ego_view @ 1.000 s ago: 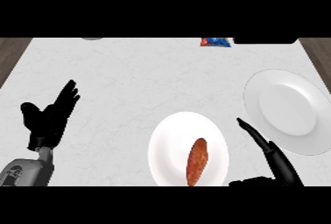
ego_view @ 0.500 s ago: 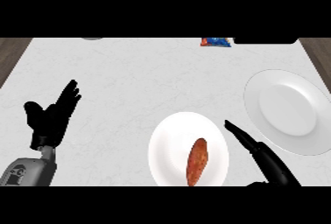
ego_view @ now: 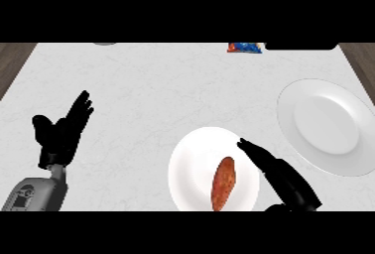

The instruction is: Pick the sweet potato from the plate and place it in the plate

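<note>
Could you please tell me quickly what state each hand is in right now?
Left hand: open, holding nothing, resting at the left.
Right hand: open, holding nothing, beside the sweet potato.

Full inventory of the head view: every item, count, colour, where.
sweet potato: 1, orange-brown, lying on the near plate
near plate: 1, white, lower centre of the counter
right plate: 1, white, right side of the counter
packet: 1, blue and red, far edge, partly cut off
grey object: 1, grey, far edge at left, too cut off to identify
counter: 1, white marbled
left hand: 1, black, open, fingers up, resting at left
right hand: 1, black, fingers straight, over the near plate's right rim, beside the sweet potato
</note>
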Motion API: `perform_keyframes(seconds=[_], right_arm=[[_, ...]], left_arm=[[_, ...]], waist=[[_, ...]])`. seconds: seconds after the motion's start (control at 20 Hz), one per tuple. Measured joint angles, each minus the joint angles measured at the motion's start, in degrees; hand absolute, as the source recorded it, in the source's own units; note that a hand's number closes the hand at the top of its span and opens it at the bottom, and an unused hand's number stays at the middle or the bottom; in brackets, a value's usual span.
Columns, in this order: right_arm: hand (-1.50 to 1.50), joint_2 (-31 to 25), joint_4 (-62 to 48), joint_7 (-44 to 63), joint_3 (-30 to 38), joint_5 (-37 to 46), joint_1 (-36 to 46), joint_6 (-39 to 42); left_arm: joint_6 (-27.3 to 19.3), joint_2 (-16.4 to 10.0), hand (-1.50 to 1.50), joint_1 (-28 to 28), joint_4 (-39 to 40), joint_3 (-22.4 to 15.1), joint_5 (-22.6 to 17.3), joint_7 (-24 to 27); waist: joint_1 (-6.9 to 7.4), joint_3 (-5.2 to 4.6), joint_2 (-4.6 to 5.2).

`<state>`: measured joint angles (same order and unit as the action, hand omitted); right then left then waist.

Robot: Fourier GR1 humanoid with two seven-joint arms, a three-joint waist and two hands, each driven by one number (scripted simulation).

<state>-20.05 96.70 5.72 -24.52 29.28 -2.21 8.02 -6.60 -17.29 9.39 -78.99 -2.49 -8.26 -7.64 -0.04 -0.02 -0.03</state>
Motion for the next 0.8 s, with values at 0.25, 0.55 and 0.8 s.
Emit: perform_keyframes(seconds=[0.25, 0.55, 0.8], right_arm=[[-1.5, 2.2, -2.7, 3.5, -0.6, 2.6, 3.2, 3.9], [-1.5, 6.0, -5.9, 5.7, -0.8, 5.9, 5.5, 6.9], [-1.5, 9.0, -10.0, 6.1, -0.1, 9.3, 7.8, 7.2]], left_arm=[[1.4, 0.5, 0.0, 0.8, 0.2, 1.0, 0.7, -0.4], [2.4, 1.6, 0.0, -0.6, -2.4, 2.3, 1.8, -1.6], [3.7, 2.1, 0.0, -1.0, -2.5, 3.7, 2.7, -1.8]], waist=[[0.05, 0.01, 0.02], [0.11, 0.02, 0.01], [0.15, 0.02, 0.02]])
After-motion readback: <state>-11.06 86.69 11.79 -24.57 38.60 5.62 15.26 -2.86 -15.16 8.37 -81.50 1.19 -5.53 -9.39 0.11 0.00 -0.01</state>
